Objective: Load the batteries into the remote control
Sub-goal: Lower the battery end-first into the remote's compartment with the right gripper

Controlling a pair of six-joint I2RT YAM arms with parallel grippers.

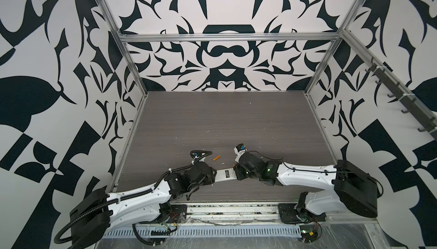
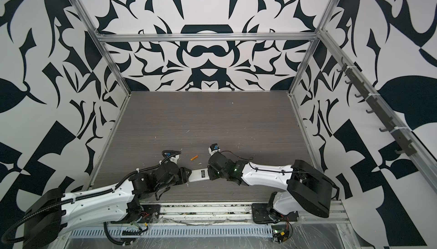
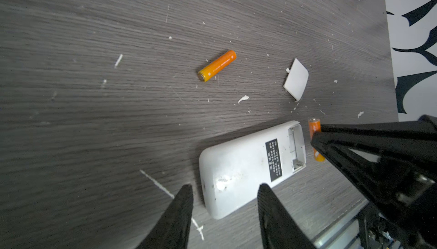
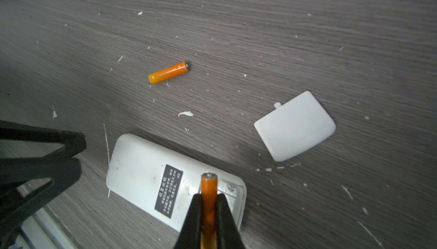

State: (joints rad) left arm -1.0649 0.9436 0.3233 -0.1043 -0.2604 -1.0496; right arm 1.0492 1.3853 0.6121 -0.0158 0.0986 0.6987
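Right gripper is clamped on one battery, poised just above the open compartment at the right end of the remote control. Held battery's long axis looks roughly crosswise to the remote, in line with the bay. Remote lies back-up, long axis left-right, near edge of the tabletop. Left gripper is part-open, straddling the remote's left end, holding nothing. Second battery lies loose just beyond the remote; cover is off, on the right. Grey woodgrain surface with white flecks, plenty of room.
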